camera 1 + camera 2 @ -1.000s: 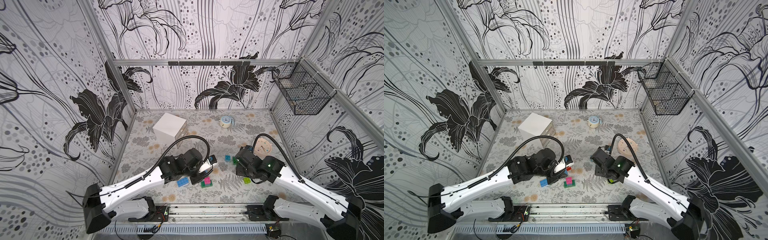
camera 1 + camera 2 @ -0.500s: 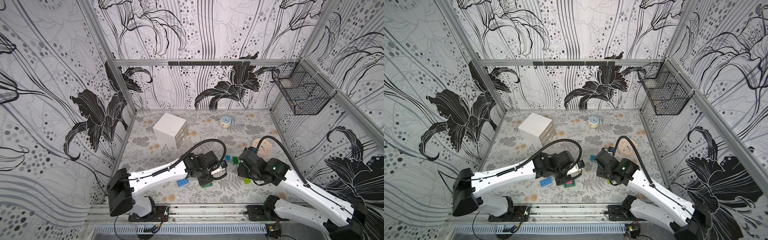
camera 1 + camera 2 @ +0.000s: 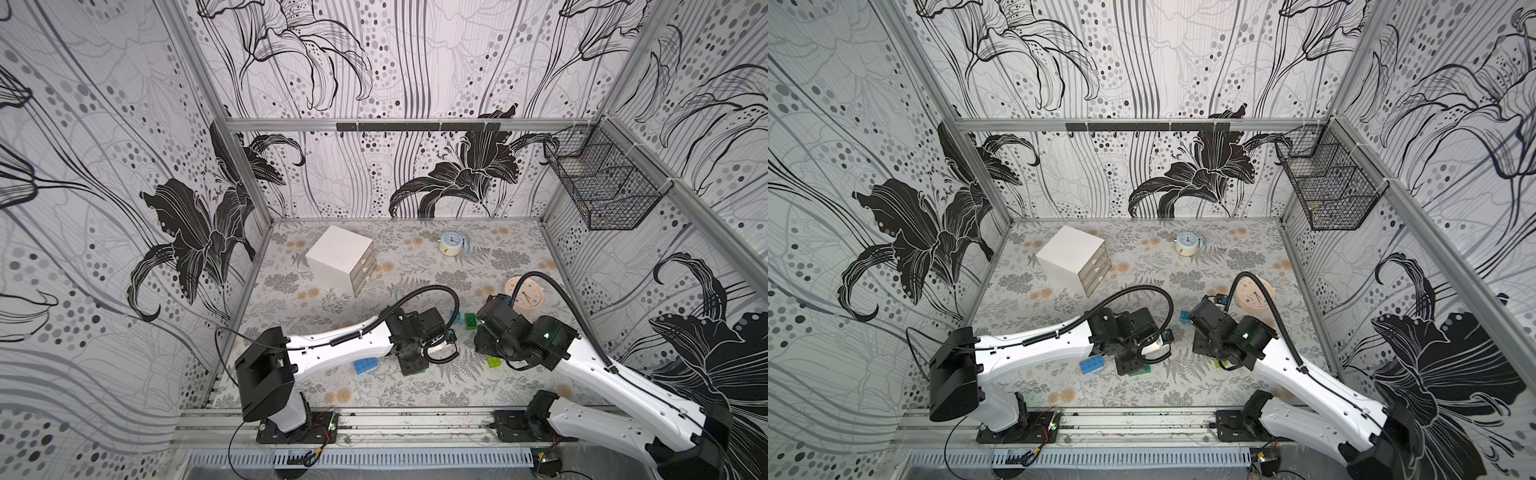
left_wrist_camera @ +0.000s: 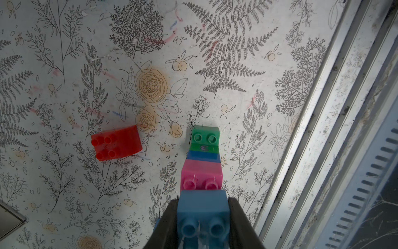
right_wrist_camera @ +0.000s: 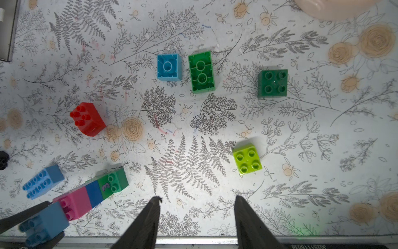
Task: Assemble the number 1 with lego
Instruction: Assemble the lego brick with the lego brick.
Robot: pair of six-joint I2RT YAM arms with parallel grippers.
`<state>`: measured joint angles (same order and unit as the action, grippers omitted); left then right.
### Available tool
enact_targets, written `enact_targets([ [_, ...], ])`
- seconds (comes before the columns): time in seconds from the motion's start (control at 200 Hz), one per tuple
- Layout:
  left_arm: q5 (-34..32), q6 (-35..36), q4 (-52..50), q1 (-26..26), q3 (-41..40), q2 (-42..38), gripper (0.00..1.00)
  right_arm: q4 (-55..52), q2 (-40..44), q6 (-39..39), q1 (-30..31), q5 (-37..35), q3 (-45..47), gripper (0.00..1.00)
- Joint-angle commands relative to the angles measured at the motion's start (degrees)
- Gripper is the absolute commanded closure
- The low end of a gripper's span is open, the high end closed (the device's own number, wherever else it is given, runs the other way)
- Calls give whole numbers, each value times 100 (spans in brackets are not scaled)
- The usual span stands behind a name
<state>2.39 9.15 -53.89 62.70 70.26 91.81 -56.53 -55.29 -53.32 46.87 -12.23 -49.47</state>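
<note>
i have the left gripper (image 4: 202,200) clamped on a light blue brick (image 4: 202,212), one finger on each side, with the brick's studs facing the wrist camera. that brick is right at the pink end of the stack (image 4: 202,159). the stack runs pink nearest the gripper, then blue, then green marked with a 3, with two bare green studs at the far end. two pink studs show just beside the held brick, and i cannot tell whether it is pressed onto the stack or only touching it.

the right gripper (image 5: 197,198) hangs with its jaws spread and nothing between them, above a fern print on the table (image 5: 301,129). the lime brick (image 5: 247,158) lies near it, studs up. farther out, a turquoise brick (image 5: 169,66) and a green oblong brick (image 5: 201,72) lie just beside each other, both hollow side up. a dark green brick (image 5: 272,83) lies apart from them, studs up. a red brick (image 5: 88,119) lies alone between that pair and the stack, touching neither. a blue oblong brick (image 5: 42,182) lies near the stack, and in both top views it is just to the left of the left gripper.

in both top views the two arms reach low over the front half of the table, wrists near each other. a pink clock (image 3: 525,295) lies flat just behind the right arm, and a white drawer box (image 3: 340,259) stands well back on the left.
</note>
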Motion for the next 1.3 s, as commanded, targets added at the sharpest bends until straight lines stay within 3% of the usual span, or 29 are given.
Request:
enact_targets([
  [0.0, -11, -77, 123, 23, 224, 82, 100, -7, -39, -74, -20, 36, 61, 42],
  [0.701, -55, -219, -65, 15, 218, 556, 100, -13, 74, -149, -20, 74, 161, 42],
  [1.297, 445, -1393, 205, -43, -202, 803, 100, -63, 104, -163, -22, 64, 113, 42],
])
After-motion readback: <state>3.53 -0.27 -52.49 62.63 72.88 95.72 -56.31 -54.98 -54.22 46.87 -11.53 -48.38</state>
